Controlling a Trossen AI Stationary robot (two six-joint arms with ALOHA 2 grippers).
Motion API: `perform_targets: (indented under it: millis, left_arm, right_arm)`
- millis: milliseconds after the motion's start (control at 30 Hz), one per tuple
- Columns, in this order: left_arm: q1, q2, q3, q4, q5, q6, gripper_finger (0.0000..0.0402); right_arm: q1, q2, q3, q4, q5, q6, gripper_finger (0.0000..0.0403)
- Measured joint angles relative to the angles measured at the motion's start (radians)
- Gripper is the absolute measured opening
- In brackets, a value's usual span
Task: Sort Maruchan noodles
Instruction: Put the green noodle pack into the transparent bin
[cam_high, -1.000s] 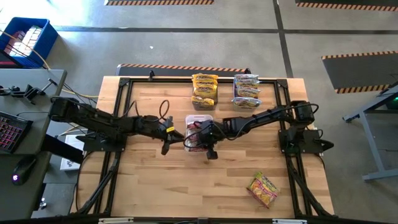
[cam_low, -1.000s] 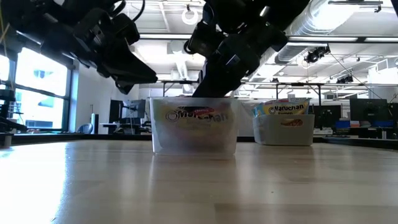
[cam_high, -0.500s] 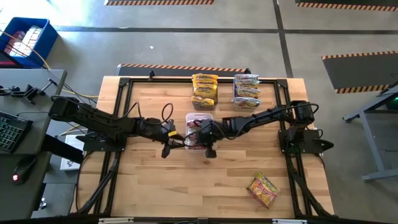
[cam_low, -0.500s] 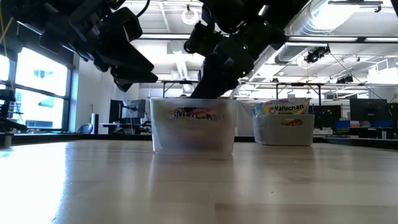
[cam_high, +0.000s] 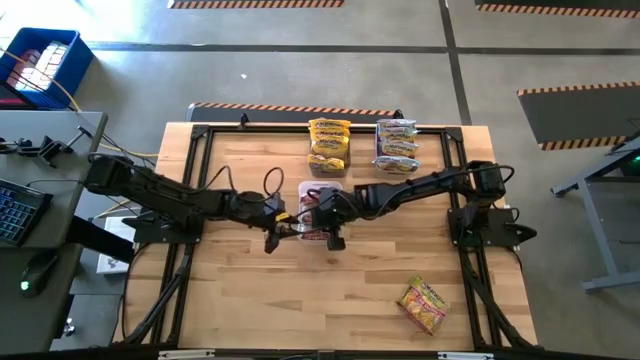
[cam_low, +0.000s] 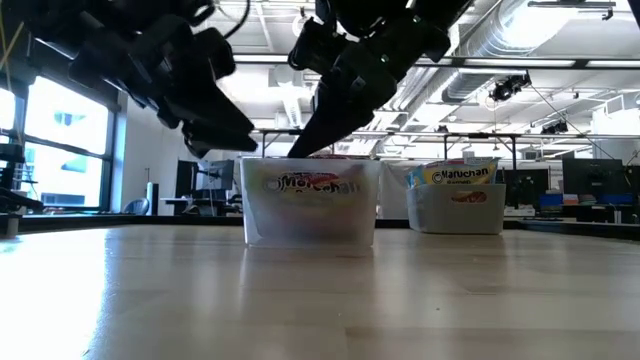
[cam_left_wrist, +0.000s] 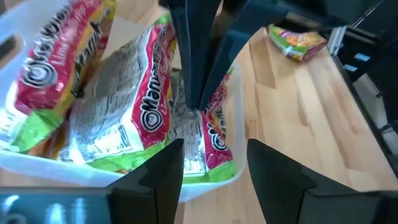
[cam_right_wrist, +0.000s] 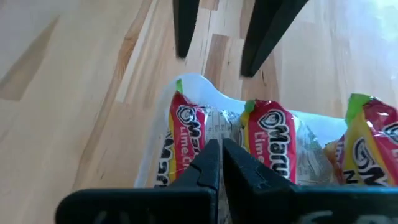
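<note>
A clear bin (cam_high: 321, 187) at mid-table holds red-and-green Maruchan noodle packets (cam_left_wrist: 149, 106), standing on edge side by side. My right gripper (cam_right_wrist: 221, 165) is shut and points down into the bin from the right, its tips between two packets (cam_right_wrist: 186, 137). My left gripper (cam_left_wrist: 214, 168) is open just outside the bin's left end (cam_left_wrist: 211, 185), with nothing between its fingers. The low view shows both grippers above the bin's rim (cam_low: 310, 160). My right gripper's shut fingertips (cam_left_wrist: 198, 102) come slanting down from the right to the top edges of the packets in the bin. I cannot tell whether they touch a packet.
At the far edge stand a bin of yellow packets (cam_high: 329, 145) and a bin of silvery-white packets (cam_high: 397, 147). One loose yellow-and-red packet (cam_high: 423, 305) lies flat near the table's front right. Bare wood lies in front of the centre bin.
My left gripper has opened beside the bin. My right gripper has risen a little, so its tips stand higher at the bin's rim. The packet seen through the bin's near wall has shifted and settled.
</note>
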Motion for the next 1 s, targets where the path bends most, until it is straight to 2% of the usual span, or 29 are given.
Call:
perform_targets:
  millis: [133, 233, 400, 633, 800, 1000]
  left_arm:
    - [0.0, 0.086, 0.081, -0.03, 0.015, 0.004, 0.0168]
    - [0.0, 0.148, 0.166, -0.128, 0.023, 0.033, 0.0168]
    - [0.002, 0.224, 0.3, -0.323, 0.018, 0.056, 0.0168]
    - [0.003, 0.283, 0.375, -0.405, 0.006, 0.099, 0.0163]
    - [0.011, 0.291, 0.377, -0.431, 0.0, 0.114, 0.0126]
    - [0.023, 0.286, 0.377, -0.424, 0.0, 0.144, 0.0047]
  right_arm:
    - [-0.001, 0.0, 0.029, -0.049, 0.048, -0.005, 0.0]
    - [-0.001, 0.0, 0.075, -0.152, 0.106, -0.012, 0.0]
    - [0.0, 0.0, 0.135, -0.283, 0.143, -0.028, 0.0]
    - [0.004, -0.006, 0.163, -0.354, 0.183, -0.062, 0.0]
    - [0.006, -0.039, 0.163, -0.38, 0.183, -0.066, 0.0]
    - [0.006, -0.107, 0.163, -0.41, 0.184, -0.065, 0.0]
